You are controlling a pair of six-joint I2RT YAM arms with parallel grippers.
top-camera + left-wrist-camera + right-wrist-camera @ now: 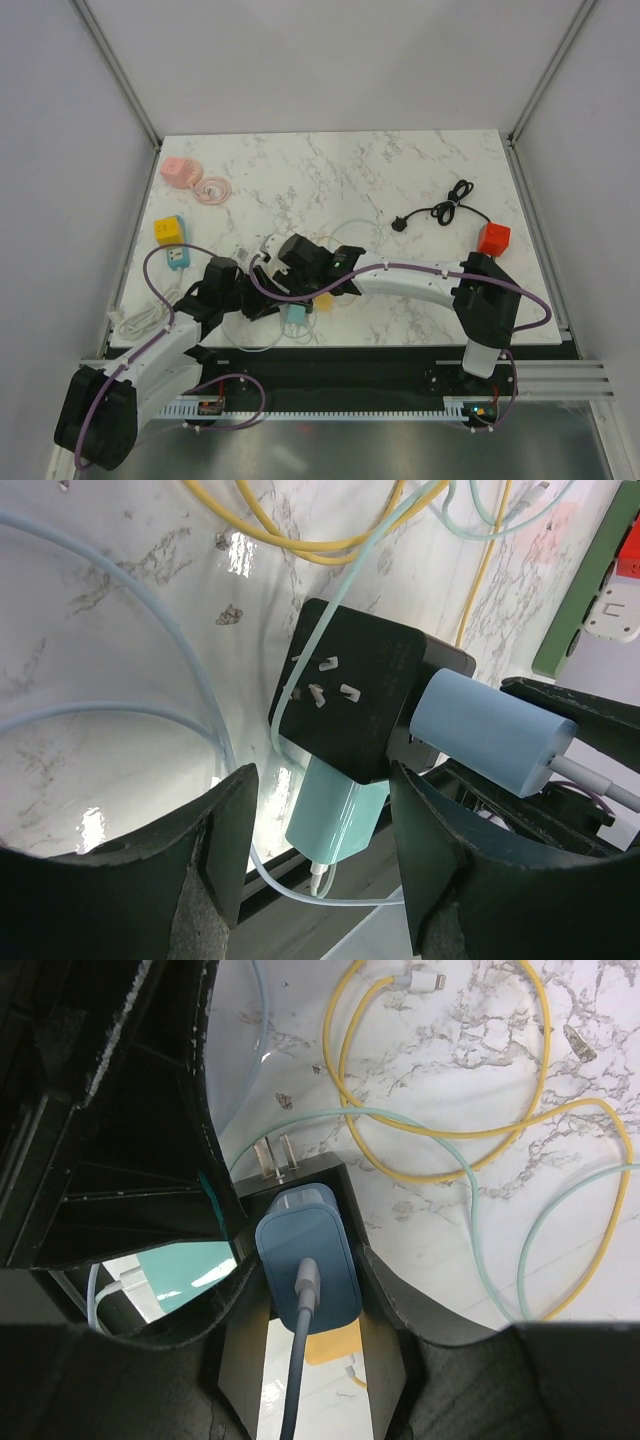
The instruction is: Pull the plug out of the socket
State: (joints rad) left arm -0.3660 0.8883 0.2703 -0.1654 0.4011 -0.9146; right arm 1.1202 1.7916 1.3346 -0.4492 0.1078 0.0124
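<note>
The blue plug [308,1270] sits in the black socket cube [350,695], at the near middle of the desk [400,180]. Your right claw [305,1252] pinches the plug's sides. Your left claw [318,785] stands spread around the cube. Clamp the cube, then pull straight out without twisting. No writing is legible.

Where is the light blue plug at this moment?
In the left wrist view, the light blue plug sits right of centre, plugged into the black socket cube.
</note>
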